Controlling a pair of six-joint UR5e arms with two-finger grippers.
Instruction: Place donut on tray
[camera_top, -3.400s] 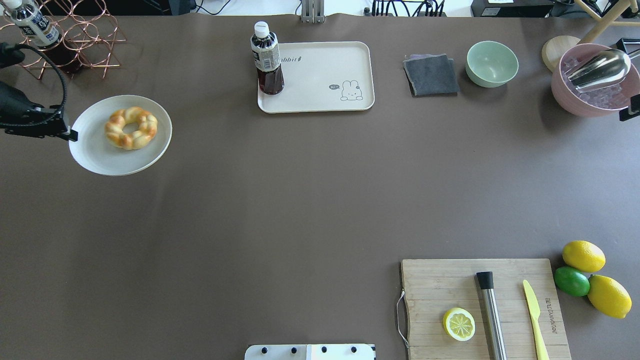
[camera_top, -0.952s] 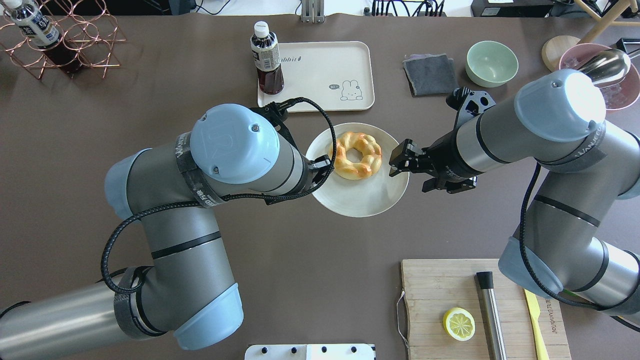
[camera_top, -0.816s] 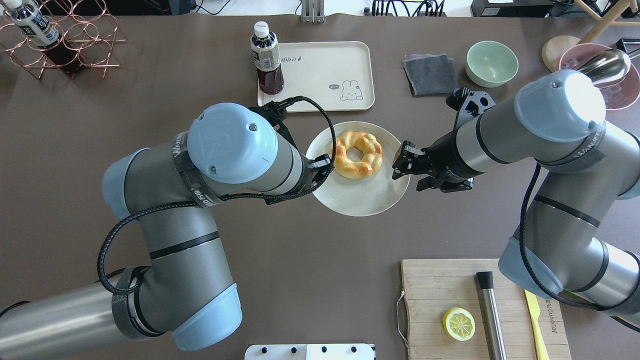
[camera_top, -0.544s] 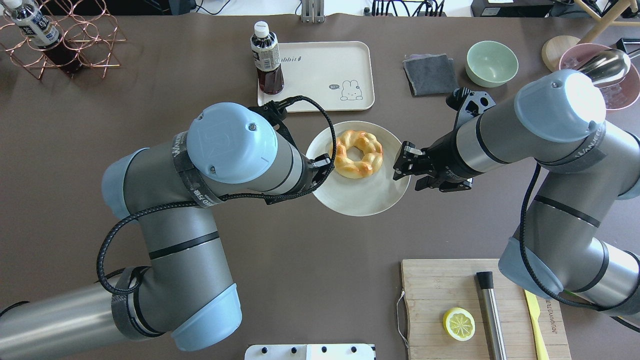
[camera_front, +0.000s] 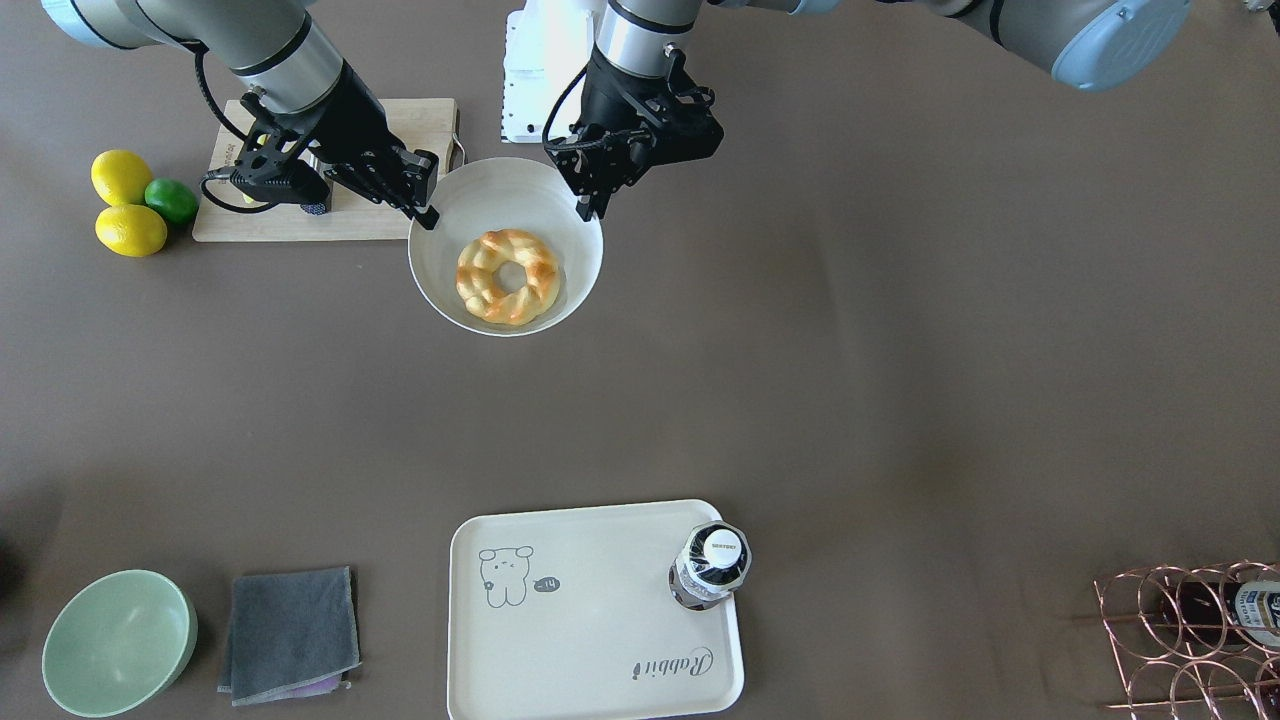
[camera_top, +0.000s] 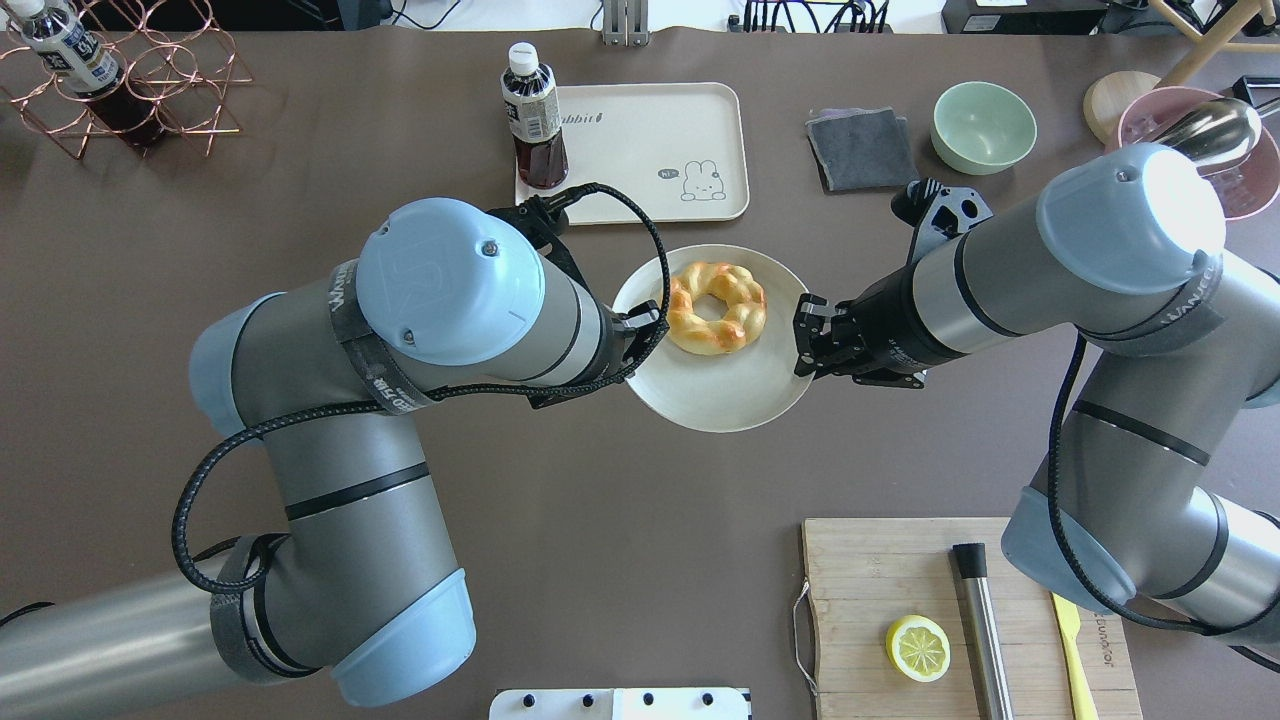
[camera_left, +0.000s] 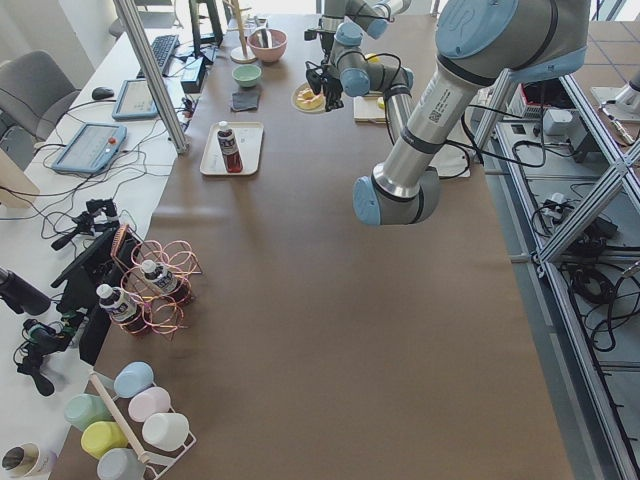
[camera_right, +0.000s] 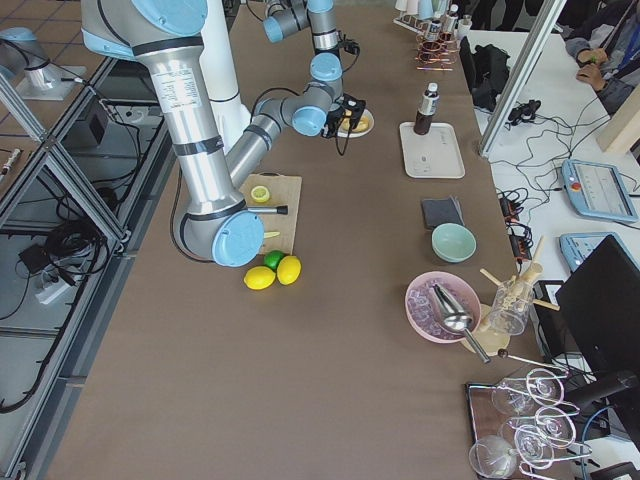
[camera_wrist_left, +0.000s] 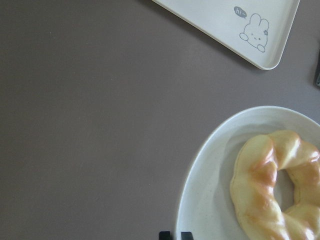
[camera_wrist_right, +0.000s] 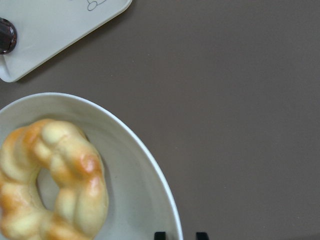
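Observation:
The braided golden donut (camera_top: 715, 307) lies on a round white dish (camera_top: 730, 395) just in front of the cream rabbit tray (camera_top: 640, 150). My left gripper (camera_top: 648, 332) is shut on the dish's left rim. My right gripper (camera_top: 803, 338) is at the opposite rim; its jaws have just closed on the edge, so it is gripping it. In the front view the donut (camera_front: 507, 277) sits in the dish (camera_front: 500, 185) between the left gripper (camera_front: 585, 208) and the right gripper (camera_front: 428, 212). The wrist views show the donut (camera_wrist_left: 275, 190) (camera_wrist_right: 55, 180) and the tray (camera_wrist_left: 220, 30) beyond it.
A dark drink bottle (camera_top: 535, 120) stands on the tray's left end. A grey cloth (camera_top: 862, 150) and a green bowl (camera_top: 983, 127) lie right of the tray. A wooden cutting board (camera_top: 960, 620) with a lemon half (camera_top: 918, 648) is at the front right.
The left arm brought the dish and donut from the far left to the table's middle. In the last half second the right gripper slid onto the dish's rim and its jaws narrowed.

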